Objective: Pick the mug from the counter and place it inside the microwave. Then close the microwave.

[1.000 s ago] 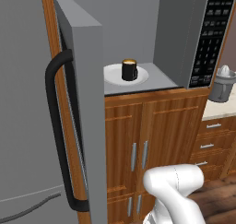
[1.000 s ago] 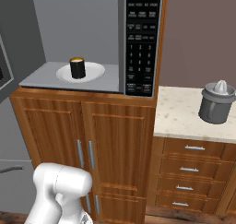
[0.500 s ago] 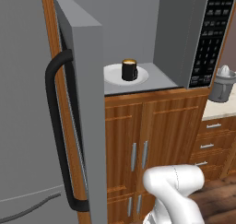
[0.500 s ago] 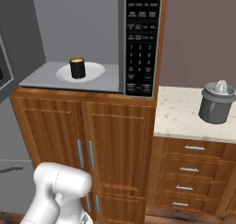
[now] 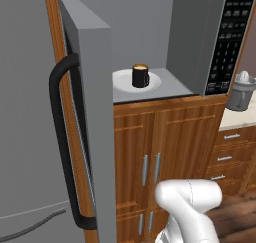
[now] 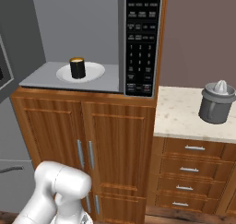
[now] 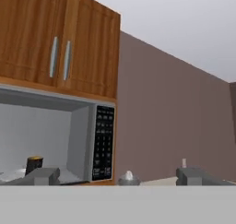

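The black mug (image 5: 140,76) (image 6: 77,67) stands upright on the white round plate (image 5: 122,82) (image 6: 94,72) inside the microwave (image 5: 227,42) (image 6: 143,43). Its door (image 5: 92,112) is swung wide open to the left, with the black handle (image 5: 62,147) facing out. In the hand view my gripper (image 7: 120,177) is open with nothing between its fingertips (image 7: 44,176). It is about level with the microwave and well back from it, tilted upward, with the mug (image 7: 33,164) seen small at lower left. The beige counter (image 6: 179,117) lies right of the microwave.
A grey juicer (image 6: 216,102) (image 5: 241,91) stands on the counter to the right. A grey refrigerator (image 5: 25,112) fills the left side, behind the open door. Wooden cabinet doors (image 6: 87,149) sit below the microwave, drawers (image 6: 191,168) under the counter, and upper cabinets (image 7: 60,38) above.
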